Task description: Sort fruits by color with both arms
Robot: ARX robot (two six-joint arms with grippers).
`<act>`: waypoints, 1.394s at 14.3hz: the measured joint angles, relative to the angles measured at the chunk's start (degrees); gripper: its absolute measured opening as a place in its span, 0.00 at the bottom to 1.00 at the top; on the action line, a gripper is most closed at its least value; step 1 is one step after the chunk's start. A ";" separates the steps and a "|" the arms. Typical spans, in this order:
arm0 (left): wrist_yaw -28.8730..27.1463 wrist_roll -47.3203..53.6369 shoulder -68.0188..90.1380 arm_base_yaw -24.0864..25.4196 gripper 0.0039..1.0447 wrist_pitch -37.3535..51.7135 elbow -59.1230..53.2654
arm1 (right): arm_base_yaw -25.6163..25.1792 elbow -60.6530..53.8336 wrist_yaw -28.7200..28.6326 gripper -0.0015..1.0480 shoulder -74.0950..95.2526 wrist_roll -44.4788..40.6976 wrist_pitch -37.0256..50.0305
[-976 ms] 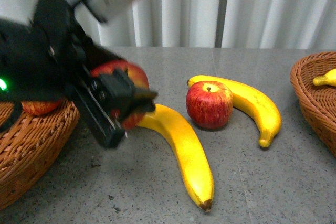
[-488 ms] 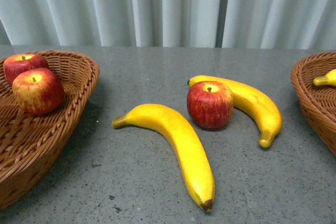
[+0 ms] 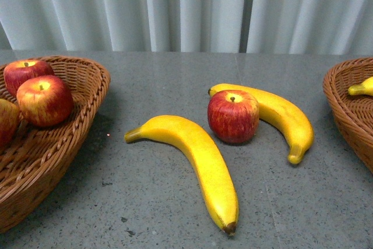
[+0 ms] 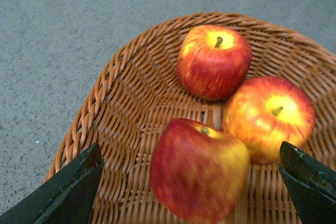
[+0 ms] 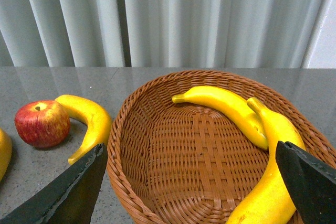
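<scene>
**Left side.** A left basket [image 3: 87, 83] at the left end of the grey table [image 3: 175, 214] holds three red apples: a far apple [image 3: 23, 72], a nearer apple [image 3: 45, 100] and an edge apple [image 3: 6, 122], cut off by the frame. The left tool [image 4: 190, 150] hangs above them, fingers wide apart, gripping nothing.

**Centre.** A fourth apple [image 3: 233, 116] stands mid-table against the far banana [image 3: 280, 115]. The near banana [image 3: 195, 161] lies just beside it, to its left.

**Right side.** The right basket [image 5: 131, 145] holds a first banana [image 5: 220, 103] touching a second banana [image 5: 273, 182]. The right tool [image 5: 190, 148] hovers over it, fingers spread, empty.
</scene>
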 joint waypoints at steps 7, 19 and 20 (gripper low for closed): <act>1.68 4.90 -0.57 -14.23 0.94 1.64 10.88 | 0.00 0.00 0.00 0.94 0.00 0.00 0.02; 21.53 23.06 38.38 -31.61 0.94 -1.40 32.61 | 0.00 0.00 0.00 0.94 0.00 0.00 0.02; 21.77 23.06 39.45 -31.69 0.94 -1.46 33.88 | 0.00 0.00 0.00 0.94 0.00 0.00 0.02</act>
